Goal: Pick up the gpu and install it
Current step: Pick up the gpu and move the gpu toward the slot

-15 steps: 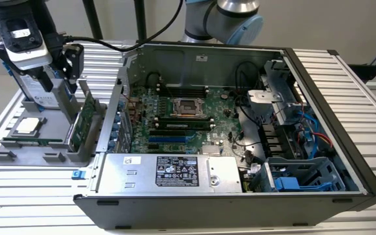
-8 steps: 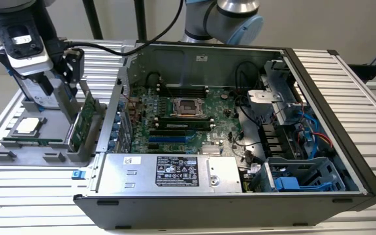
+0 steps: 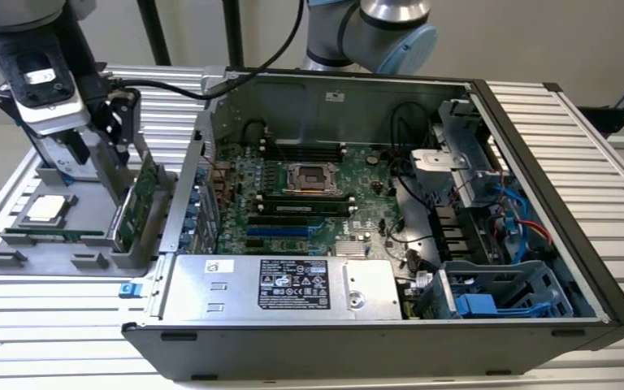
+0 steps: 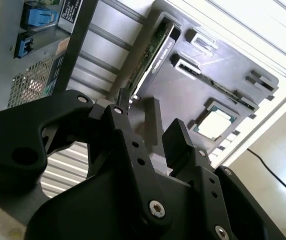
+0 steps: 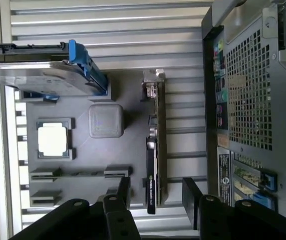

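Fingers [image 5: 124, 192] of the gripper [image 5: 157, 184] spread apart and empty, one on each side of the gpu [image 5: 156, 145] in the first wrist view. The card stands on edge in a slot of the grey tray [image 3: 41, 252], beside the open computer case [image 3: 399, 341]. Neither step appears done: the gpu is ungrasped, so lifting and installing remain.
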### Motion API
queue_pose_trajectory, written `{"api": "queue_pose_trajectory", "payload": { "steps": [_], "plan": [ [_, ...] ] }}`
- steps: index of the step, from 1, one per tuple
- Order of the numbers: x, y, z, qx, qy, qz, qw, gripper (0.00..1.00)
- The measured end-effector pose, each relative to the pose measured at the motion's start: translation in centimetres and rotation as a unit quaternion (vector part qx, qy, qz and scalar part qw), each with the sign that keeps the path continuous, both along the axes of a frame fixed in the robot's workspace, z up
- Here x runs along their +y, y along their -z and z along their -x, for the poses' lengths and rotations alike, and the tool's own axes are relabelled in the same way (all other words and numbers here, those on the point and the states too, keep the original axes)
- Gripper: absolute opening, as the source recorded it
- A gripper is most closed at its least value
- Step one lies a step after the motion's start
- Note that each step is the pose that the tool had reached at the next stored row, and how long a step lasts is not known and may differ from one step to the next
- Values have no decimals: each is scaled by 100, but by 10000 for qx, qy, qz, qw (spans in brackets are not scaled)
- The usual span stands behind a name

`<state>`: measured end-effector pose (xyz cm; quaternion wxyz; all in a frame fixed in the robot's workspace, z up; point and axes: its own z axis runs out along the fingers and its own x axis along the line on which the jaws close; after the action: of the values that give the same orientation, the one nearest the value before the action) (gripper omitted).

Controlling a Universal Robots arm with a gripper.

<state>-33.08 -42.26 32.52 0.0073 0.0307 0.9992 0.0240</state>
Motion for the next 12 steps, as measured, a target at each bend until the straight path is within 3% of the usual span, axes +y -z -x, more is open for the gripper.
{"api": "queue_pose_trajectory", "payload": {
  "steps": [12],
  "plan": [
    [-9,56,0,0,0,-2,10000,100]
  ]
}}
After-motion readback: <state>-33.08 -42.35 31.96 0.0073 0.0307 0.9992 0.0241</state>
